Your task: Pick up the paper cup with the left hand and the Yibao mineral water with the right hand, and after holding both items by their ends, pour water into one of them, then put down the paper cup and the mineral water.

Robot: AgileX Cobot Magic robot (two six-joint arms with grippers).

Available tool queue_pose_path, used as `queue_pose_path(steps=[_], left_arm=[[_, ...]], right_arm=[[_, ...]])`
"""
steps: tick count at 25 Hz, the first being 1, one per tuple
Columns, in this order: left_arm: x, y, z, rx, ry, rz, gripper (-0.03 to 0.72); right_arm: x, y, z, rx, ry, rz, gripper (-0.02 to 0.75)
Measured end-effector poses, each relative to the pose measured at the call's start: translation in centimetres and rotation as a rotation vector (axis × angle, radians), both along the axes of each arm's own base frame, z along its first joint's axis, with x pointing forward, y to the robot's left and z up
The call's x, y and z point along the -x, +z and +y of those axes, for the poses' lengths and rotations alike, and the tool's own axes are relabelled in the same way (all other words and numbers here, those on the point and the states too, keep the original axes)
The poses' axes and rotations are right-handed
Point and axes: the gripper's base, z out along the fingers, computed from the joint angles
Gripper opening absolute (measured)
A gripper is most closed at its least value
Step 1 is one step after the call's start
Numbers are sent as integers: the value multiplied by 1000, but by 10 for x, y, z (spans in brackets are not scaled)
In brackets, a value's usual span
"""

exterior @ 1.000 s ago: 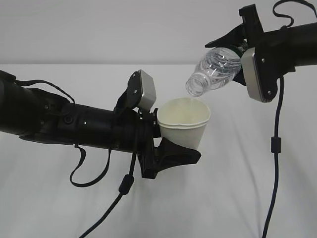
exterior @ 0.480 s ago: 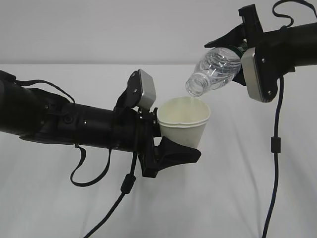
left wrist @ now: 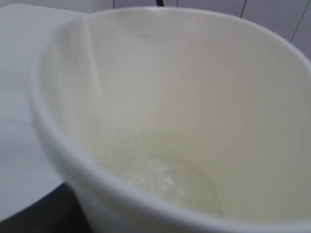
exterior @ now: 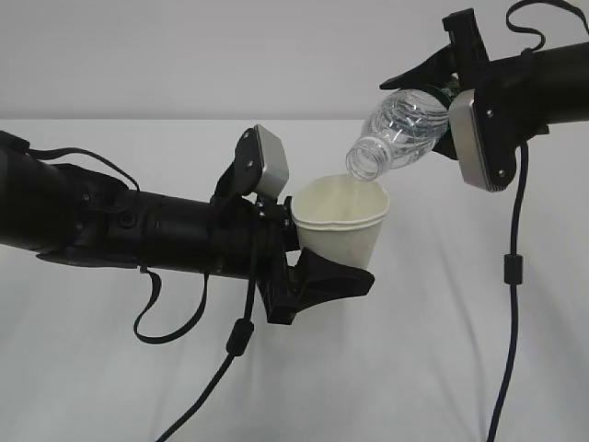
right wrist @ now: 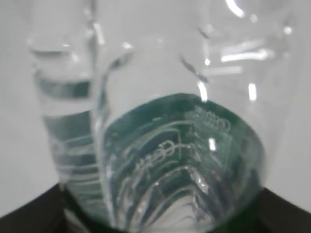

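My left gripper is shut on the white paper cup and holds it upright above the table. The left wrist view looks into the paper cup, where a little water shows at the bottom. My right gripper is shut on the base end of the Yibao mineral water. The clear bottle tilts down to the left, its open mouth just over the cup's rim. In the right wrist view the Yibao mineral water fills the frame, its green label seen through the ribbed plastic.
A white table lies under both arms. Black cables hang from the left arm and the right arm.
The left gripper has moved the cup only slightly, and the cup's rim still sits close under the bottle's mouth. The right arm has barely moved.
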Motion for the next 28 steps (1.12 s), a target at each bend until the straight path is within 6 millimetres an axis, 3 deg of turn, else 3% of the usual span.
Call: queue_pose_path(steps=[28], left_arm=[[0,0,0,1,2,1,456]], right_arm=[[-2,5,0,11,13,-19,462]])
